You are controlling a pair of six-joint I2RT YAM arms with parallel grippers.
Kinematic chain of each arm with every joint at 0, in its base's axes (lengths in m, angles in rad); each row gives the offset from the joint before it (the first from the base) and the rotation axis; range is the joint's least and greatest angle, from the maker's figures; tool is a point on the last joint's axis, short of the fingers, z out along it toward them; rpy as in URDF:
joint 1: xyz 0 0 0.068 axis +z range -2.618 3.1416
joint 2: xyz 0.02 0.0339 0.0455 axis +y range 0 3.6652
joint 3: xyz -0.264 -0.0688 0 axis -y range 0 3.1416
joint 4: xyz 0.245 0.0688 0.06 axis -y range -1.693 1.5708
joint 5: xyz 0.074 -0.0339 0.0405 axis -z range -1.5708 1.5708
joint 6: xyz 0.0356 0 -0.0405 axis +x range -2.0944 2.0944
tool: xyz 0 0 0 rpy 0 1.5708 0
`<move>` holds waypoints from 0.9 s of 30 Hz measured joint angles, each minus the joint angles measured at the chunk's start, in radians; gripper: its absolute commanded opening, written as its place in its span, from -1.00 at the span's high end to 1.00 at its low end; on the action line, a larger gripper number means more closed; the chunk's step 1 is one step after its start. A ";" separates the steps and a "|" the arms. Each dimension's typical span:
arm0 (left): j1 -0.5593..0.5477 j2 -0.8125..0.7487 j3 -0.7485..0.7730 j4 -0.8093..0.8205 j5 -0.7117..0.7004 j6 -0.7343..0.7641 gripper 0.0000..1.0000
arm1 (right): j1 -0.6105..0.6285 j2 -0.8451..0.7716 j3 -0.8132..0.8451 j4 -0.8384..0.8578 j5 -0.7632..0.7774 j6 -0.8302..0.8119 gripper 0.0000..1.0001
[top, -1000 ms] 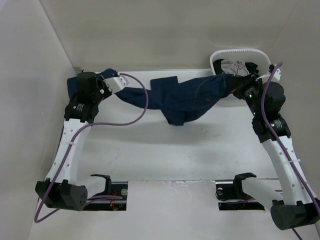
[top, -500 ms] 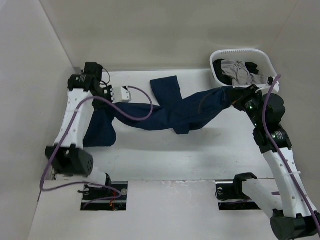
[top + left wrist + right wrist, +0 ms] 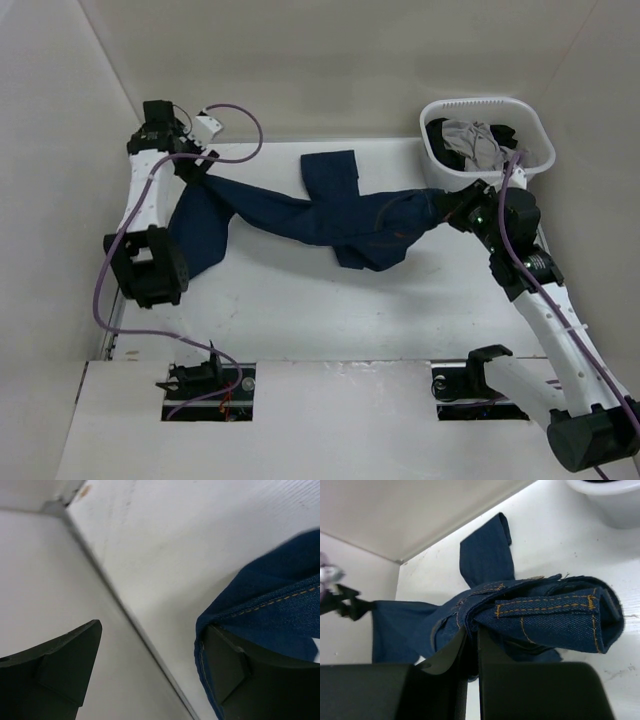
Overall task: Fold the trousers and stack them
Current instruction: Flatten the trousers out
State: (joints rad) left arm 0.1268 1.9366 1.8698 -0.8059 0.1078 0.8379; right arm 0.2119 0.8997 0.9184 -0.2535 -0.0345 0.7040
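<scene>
At the far-left corner of the white counter (image 3: 330,310), the left arm (image 3: 143,205) reaches up beside the side wall, with one end of the dark navy-blue denim jeans (image 3: 330,220) at its tip. In the left wrist view the left jaws stand wide apart. Denim with orange-tan stitching is draped over one finger (image 3: 240,680), while the other finger (image 3: 55,670) is bare, and nothing sits in the gap, so the cloth looks hooked rather than pinched.

From there the jeans run across the far half of the counter, their long axis left to right. One leg hangs toward the near side at the left, and the other leg points toward the back wall near the middle.

At the right end, the right arm (image 3: 540,300) has the bunched waist. The right jaws are pressed together on a thick fold of denim, just in front of the white plastic laundry basket (image 3: 485,102) of grey and black garments.

Any spreading pull would run along that left-right line. I judge the right grip firm and the left one doubtful.
</scene>
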 measured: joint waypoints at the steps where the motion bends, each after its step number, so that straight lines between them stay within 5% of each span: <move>1: 0.013 -0.058 -0.039 0.014 -0.010 -0.006 -0.61 | 0.001 -0.003 -0.008 0.000 0.000 0.000 1.00; 8: 0.203 -0.353 -0.286 -0.099 0.058 -0.016 -0.55 | 0.035 -0.002 -0.019 0.003 0.000 0.000 1.00; 16: 0.448 -0.278 -0.414 -0.180 0.115 -0.048 -0.50 | 0.042 0.041 -0.019 0.023 -0.001 -0.001 1.00; 27: 0.476 -0.177 -0.571 -0.248 0.017 0.047 -0.38 | -0.001 0.042 -0.019 0.023 -0.004 -0.013 1.00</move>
State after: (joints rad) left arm 0.6025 1.7599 1.2984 -1.0542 0.1249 0.8852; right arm 0.2108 0.9413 0.8993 -0.2310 -0.0387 0.6907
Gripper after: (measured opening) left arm 0.710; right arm 0.100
